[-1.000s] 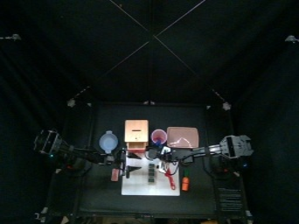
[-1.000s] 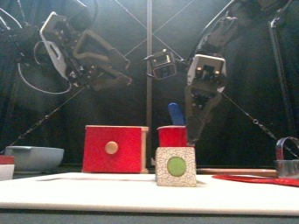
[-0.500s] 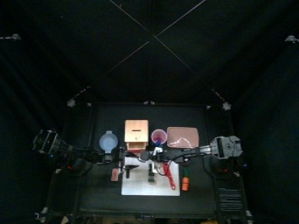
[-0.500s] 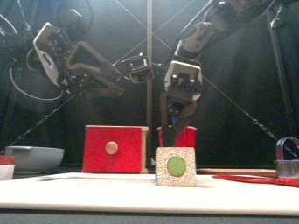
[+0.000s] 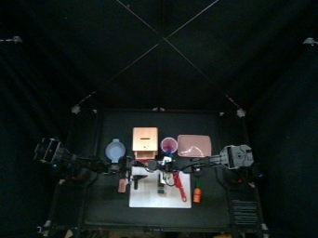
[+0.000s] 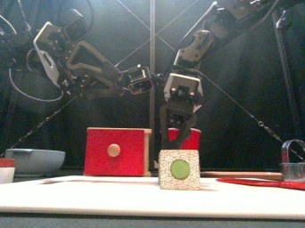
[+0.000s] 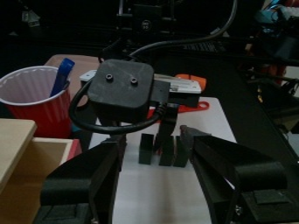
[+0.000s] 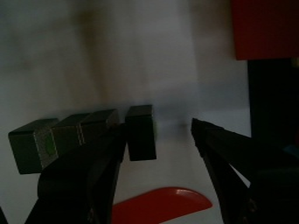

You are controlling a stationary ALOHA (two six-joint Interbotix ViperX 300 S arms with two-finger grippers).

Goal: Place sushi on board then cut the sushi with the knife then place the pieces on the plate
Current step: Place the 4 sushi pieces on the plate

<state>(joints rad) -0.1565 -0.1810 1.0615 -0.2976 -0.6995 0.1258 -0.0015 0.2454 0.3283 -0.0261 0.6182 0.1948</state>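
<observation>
Right gripper [image 8: 162, 131] jaws apart, straddling the cut slice [image 8: 142, 133] just beside the sushi roll [image 8: 70, 138] on the white cutting board [image 8: 152, 79]; looks lined up to lift it to the pink tray [image 5: 195, 144]. Left gripper [image 7: 159, 149] spread too, hovering nearby, empty.

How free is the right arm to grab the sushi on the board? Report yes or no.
Likely yes. The right gripper hangs just above the sushi on the white board, jaws open, a cut slice between them. The left gripper hovers beside it, higher up, out of the way.
</observation>
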